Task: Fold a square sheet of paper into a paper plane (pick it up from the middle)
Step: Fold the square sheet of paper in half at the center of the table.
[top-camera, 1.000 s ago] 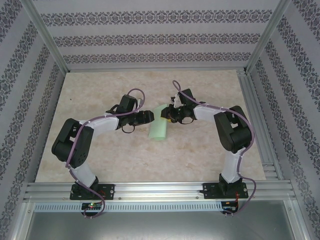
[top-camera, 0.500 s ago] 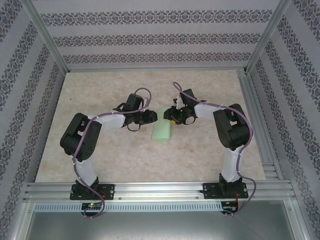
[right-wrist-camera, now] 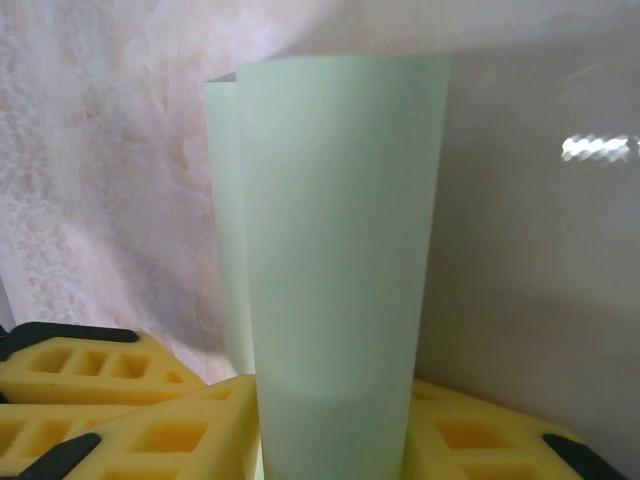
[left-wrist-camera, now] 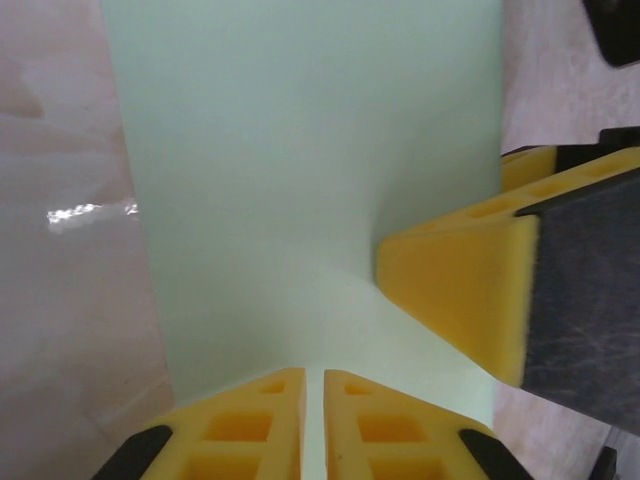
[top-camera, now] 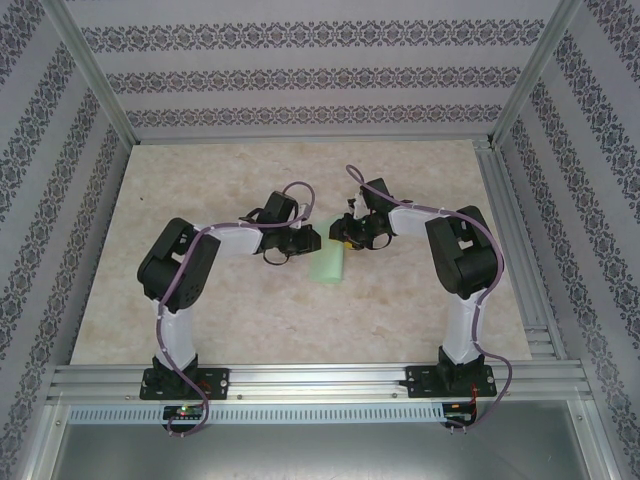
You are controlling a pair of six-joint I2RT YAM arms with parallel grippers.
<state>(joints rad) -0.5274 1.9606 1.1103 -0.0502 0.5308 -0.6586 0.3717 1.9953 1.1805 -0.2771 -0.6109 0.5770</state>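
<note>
Mint-green sheet folded over at mid-surface. Clamped at the end farther up the surface between narrow right jaws, probably to anchor the fold. Met there by left jaws, nearly closed, likely for creasing; grip on paper unclear.

Far end of the square sheet of paper hidden under the left tool and right tool.

left gripper swung toward 3 o'clock onto the sheet of paper, jaws narrowed from wide to nearly together — sheet nudged slightly toward 5 o'clock
</note>
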